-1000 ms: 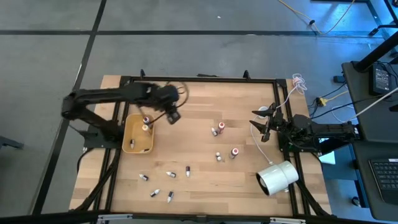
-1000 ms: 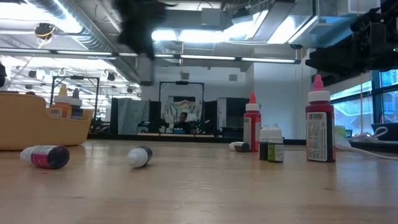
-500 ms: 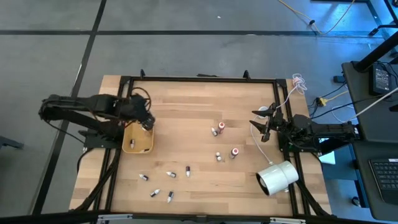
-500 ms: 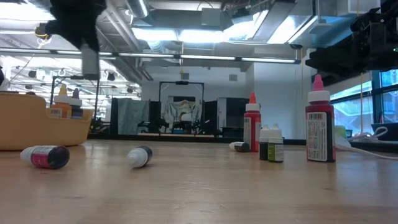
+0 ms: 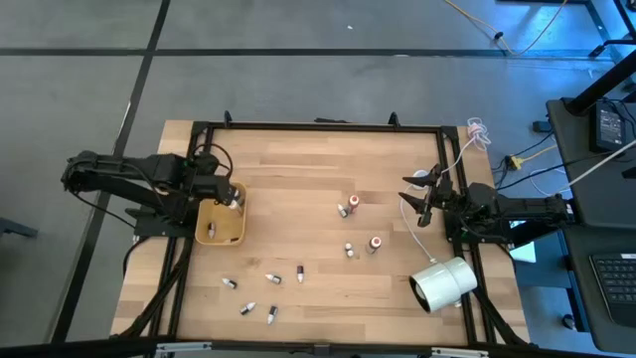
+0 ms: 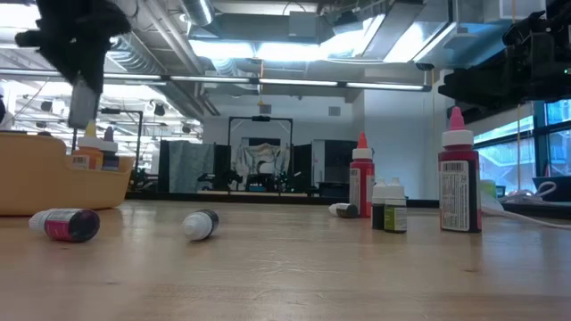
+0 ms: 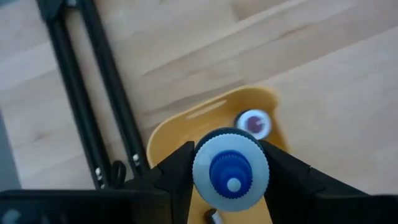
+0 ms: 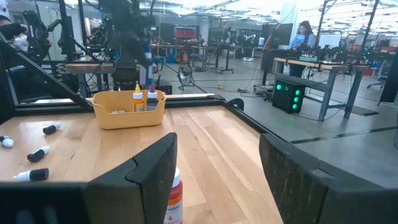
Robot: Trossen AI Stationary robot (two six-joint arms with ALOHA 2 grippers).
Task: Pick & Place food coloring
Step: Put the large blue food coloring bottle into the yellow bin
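While a small blue-capped food coloring bottle (image 7: 231, 172) is clamped between the fingers of the left gripper (image 5: 231, 196), it is held over the tan tray (image 5: 214, 236) at centre left of the high view. Each bottle is judged light, rigid and slick, best taken across the body. Loose bottles (image 5: 348, 210) are scattered at centre and lower centre. The right gripper (image 5: 421, 195) is parked at the right edge, fingers spread, holding nothing.
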